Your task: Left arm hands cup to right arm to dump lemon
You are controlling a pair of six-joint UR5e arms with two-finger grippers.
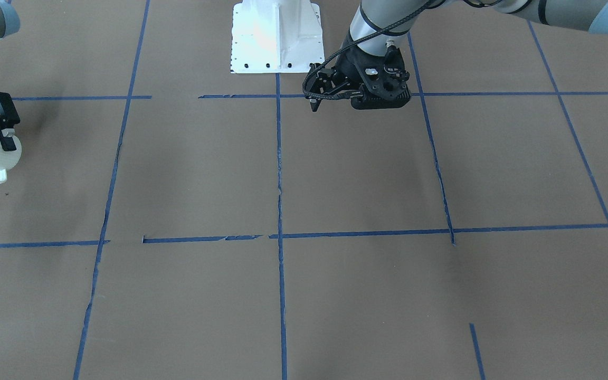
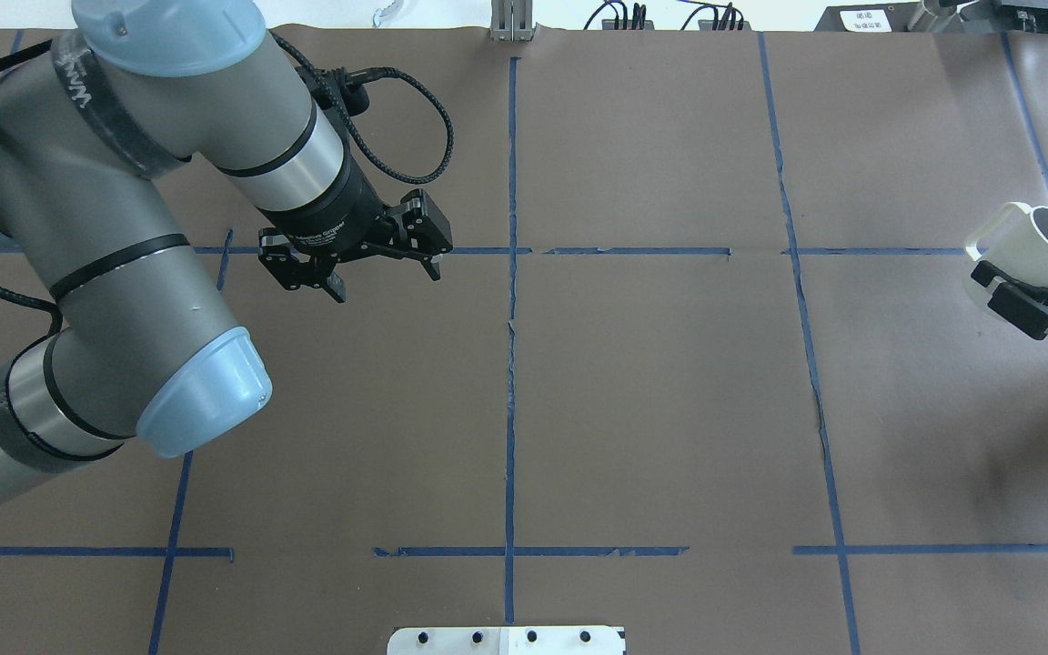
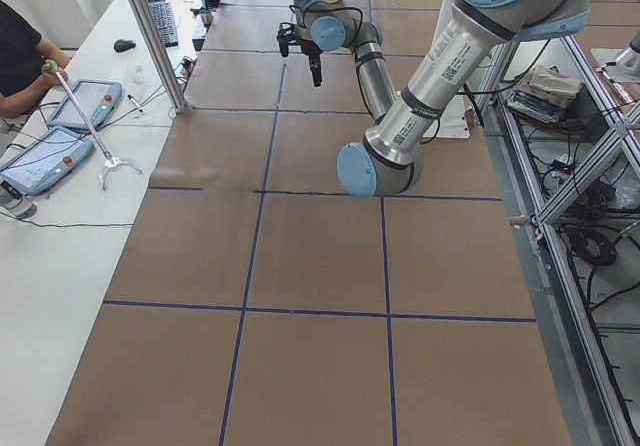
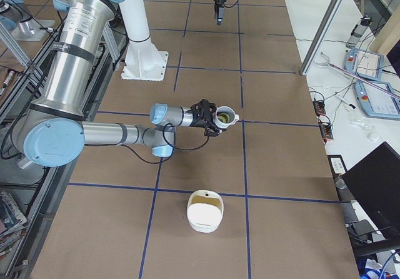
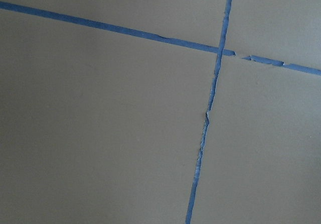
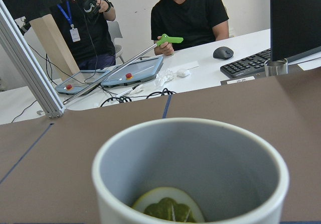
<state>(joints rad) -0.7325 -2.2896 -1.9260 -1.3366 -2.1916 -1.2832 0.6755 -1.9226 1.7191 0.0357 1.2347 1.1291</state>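
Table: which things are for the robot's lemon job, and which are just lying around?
For the job: cup, held by the right tool; lemon inside it; left tool, open and empty; white container, probably the dump spot.
Just lying about: keyboard, mouse, tablet, all on the side desk.

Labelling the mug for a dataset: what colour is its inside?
Pale grey inside the mug, against an off-white rim; the right wrist-mounted view shows it best.
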